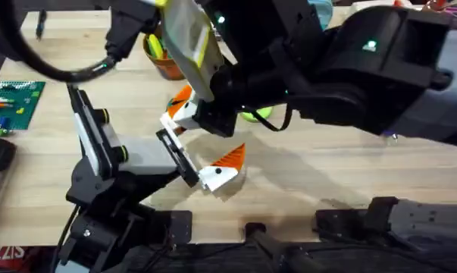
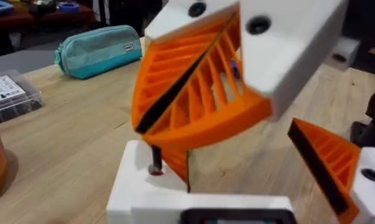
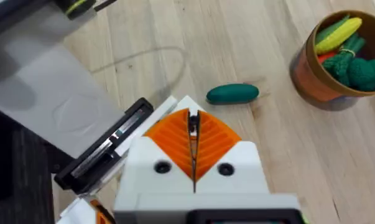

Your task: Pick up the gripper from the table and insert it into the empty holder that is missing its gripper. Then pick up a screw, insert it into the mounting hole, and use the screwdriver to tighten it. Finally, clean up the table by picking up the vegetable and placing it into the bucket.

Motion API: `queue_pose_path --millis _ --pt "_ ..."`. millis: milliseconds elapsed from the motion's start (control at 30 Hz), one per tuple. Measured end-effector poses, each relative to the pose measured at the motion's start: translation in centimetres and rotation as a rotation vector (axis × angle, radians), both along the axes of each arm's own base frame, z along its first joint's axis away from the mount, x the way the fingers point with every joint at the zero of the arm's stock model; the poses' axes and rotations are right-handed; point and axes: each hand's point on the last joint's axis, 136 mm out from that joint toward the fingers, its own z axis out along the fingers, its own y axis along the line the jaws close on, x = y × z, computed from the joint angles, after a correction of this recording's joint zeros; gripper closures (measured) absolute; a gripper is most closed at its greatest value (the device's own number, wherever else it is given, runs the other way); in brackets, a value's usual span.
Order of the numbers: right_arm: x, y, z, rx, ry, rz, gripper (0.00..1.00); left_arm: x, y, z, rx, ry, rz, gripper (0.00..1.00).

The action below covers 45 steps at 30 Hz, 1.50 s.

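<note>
The holder [image 1: 176, 158] is the black plate fronting my left arm's white-and-black hand body [image 1: 99, 144]. The gripper [image 1: 173, 117], a white finger with an orange pad, sits at the plate's far end. Its twin [image 1: 219, 174] sits at the near end, so my left gripper [image 2: 237, 158] stands wide open. My right gripper [image 3: 192, 121] hovers over the seated finger, shut on a thin dark screw [image 2: 155, 158] whose lower end meets the finger's hole. A green vegetable [image 3: 232, 93] lies on the table close to the orange bucket [image 3: 311, 78]. The screwdriver is out of view.
The bucket [image 1: 166, 67] holds several toy vegetables. A lime-green object [image 1: 255, 115] peeks from under the right arm. A green brick board [image 1: 12, 102] lies at the table's left edge. A teal pouch [image 2: 100, 50] and a clear parts box [image 2: 10, 96] stand farther off.
</note>
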Motion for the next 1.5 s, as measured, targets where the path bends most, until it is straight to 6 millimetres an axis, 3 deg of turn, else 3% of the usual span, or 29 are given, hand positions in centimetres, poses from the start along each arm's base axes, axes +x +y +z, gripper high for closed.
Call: queue_pose_path --millis 900,1167,1500 --pt "0.1 -0.1 0.0 -0.002 -0.001 -0.001 0.993 0.0 0.0 0.0 0.0 0.0 0.0 0.015" --pt "0.2 0.0 -1.7 -0.044 0.028 -0.001 0.993 0.0 0.0 0.0 -0.001 0.001 0.0 0.015" --pt "0.2 0.0 -1.7 -0.044 0.028 -0.001 0.993 0.0 0.0 0.0 0.0 0.001 0.002 0.015"
